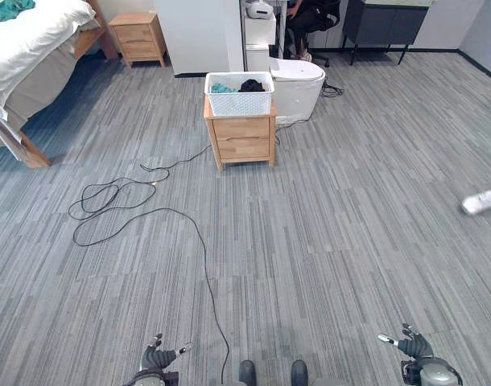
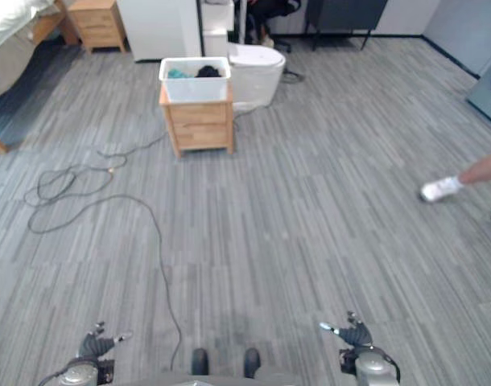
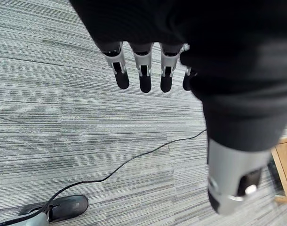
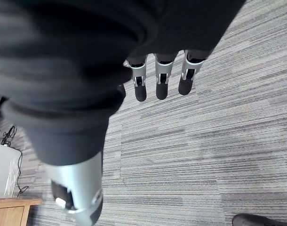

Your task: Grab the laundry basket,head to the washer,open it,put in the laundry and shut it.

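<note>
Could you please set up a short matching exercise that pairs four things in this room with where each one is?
Things:
1. laundry basket
2. wooden nightstand
3. bed
4. left hand

Places:
A. low at the near edge of the head views, over the grey floor, holding nothing
B. far left of the room, with a white cover
C. on top of the small wooden cabinet in the middle of the floor
D. against the far wall, beside the bed

Pairs: 1-C, 2-D, 3-B, 4-A
</note>
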Controlling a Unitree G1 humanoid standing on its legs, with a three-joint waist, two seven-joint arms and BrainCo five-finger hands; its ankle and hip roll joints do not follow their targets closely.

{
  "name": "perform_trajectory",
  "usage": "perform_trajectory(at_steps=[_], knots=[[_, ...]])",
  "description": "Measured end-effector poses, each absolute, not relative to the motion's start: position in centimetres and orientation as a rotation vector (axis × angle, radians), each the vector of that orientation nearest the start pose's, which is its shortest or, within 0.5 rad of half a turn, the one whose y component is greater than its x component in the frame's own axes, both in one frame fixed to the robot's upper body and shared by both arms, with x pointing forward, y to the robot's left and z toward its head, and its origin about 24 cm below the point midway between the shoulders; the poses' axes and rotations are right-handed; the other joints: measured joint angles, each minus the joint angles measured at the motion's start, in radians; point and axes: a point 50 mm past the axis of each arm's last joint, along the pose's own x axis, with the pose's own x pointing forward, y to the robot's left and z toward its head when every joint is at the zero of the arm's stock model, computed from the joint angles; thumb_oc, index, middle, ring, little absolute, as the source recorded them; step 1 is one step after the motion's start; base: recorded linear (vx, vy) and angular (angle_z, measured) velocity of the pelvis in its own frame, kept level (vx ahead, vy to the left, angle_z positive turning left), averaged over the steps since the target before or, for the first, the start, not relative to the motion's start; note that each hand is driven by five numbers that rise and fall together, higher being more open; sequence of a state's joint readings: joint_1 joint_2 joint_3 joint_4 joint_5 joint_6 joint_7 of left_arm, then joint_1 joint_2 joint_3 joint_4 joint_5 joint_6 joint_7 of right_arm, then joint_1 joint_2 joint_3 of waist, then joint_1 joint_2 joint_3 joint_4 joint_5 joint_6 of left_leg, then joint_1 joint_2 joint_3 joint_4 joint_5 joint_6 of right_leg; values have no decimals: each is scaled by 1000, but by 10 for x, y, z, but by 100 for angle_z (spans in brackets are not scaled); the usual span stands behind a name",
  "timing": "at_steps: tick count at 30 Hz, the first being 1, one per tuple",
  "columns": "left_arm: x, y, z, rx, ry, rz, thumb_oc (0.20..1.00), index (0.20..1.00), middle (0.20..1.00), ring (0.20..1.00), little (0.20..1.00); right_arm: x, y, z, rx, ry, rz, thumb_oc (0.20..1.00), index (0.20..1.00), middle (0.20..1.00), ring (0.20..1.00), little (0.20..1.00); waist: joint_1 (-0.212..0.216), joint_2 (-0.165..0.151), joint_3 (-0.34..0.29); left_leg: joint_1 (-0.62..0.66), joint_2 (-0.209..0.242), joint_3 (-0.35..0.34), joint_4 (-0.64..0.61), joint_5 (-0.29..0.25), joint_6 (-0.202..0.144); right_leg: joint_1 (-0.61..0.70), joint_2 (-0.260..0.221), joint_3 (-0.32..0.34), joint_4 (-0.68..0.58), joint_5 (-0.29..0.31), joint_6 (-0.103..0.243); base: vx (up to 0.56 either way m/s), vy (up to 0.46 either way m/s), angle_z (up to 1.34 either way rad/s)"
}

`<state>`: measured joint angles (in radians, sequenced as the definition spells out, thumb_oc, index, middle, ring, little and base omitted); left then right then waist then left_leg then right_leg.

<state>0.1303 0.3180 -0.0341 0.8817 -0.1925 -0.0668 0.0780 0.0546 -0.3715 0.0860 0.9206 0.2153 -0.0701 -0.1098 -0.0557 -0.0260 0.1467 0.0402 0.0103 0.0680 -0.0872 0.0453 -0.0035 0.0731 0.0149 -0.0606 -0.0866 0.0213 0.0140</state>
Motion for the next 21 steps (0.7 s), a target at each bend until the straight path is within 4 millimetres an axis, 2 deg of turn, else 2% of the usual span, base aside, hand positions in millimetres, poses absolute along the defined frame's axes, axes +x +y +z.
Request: perform_trajectory(at_steps=[14,21], knots=[[114,268,-128,173,920,291,1000,1000,1000,1000,1000,134,-280,-120,-238,885,-297,1000,1000,1000,1000,1000,3,-10,-10,-4,0,0,0,-5,-4,-2,-1,-3,0,-1,-1,24,20,0],[119,268,-125,170,898,298,1000,1000,1000,1000,1000,140,-278,-118,-241,871,-305,1000,1000,1000,1000,1000,7,-32,-8,-44,-15,17,6,-5,16,-59,-11,15,8,12,3,-1,128,-8]])
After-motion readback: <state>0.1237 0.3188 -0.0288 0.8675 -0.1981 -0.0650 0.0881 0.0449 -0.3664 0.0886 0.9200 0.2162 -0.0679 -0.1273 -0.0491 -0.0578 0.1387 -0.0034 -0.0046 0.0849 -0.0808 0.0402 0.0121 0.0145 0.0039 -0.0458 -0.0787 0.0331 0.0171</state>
